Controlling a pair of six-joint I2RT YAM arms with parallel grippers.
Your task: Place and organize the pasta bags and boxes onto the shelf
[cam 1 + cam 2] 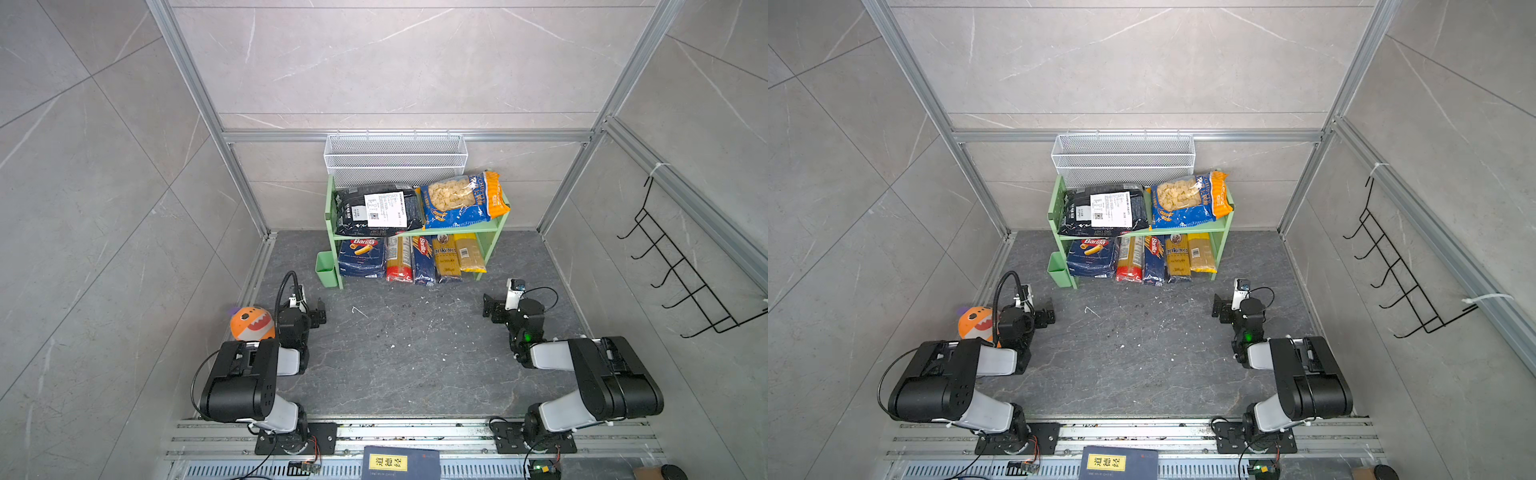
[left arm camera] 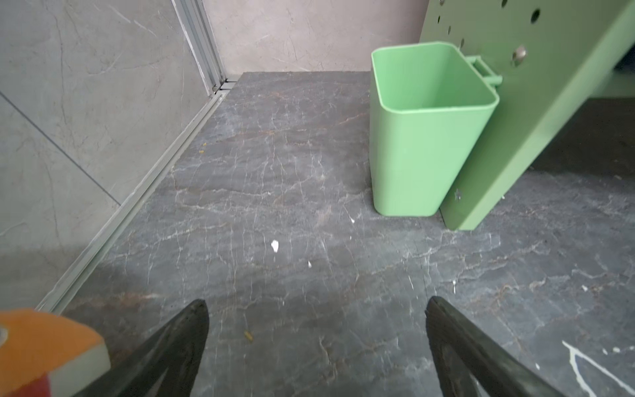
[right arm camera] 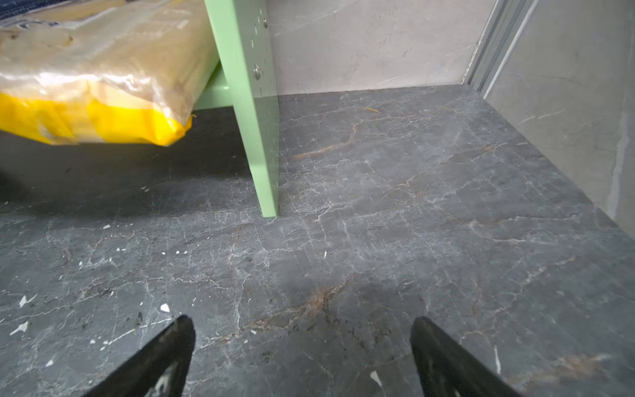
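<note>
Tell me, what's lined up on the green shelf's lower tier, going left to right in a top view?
Wide Barilla box → red-ended spaghetti pack → narrow Barilla box → spaghetti pack with a dark label → yellow spaghetti pack.

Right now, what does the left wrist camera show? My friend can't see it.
A small light green plastic cup hooks onto the light green peg-holed shelf, standing on dark marbled floor. The black left gripper is open and empty.

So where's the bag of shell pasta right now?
In both top views the shell pasta bag lies on the upper tier of the shelf, at its right end, beside the black bag.
</note>
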